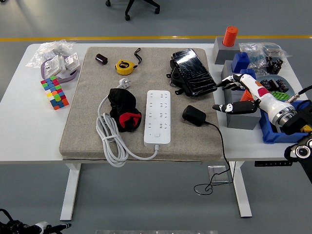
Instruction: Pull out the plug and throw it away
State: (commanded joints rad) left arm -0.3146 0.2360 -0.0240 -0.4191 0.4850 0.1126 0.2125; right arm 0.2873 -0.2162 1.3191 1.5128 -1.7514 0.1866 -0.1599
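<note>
The right hand [239, 95] enters from the right edge with its arm cut off by the frame; its white-and-black fingers [225, 107] are spread and grasp nothing, hovering over a grey block [242, 118] that it partly covers, beside a blue bin [278, 129] whose contents are too small to make out. The left arm shows only in part, at the bottom-left corner. The black plug adapter [194, 115], a rounded matte block, lies free on the coarse grey felt mat [87, 117], just right of the white power strip [158, 116] and not seated in any socket; its thin black cord [222, 146] runs off the white table [29, 122] edge and loops below. The strip is a smooth rectangular plastic bar with a thick white cable [109, 141] coiled to its left. Next to the cable sits a crumpled black-and-red cloth item [124, 109], its form hard to read. A glossy black pouch [191, 71] lies further back, and a multicoloured cube puzzle [54, 92] rests on bare tabletop at left.
</note>
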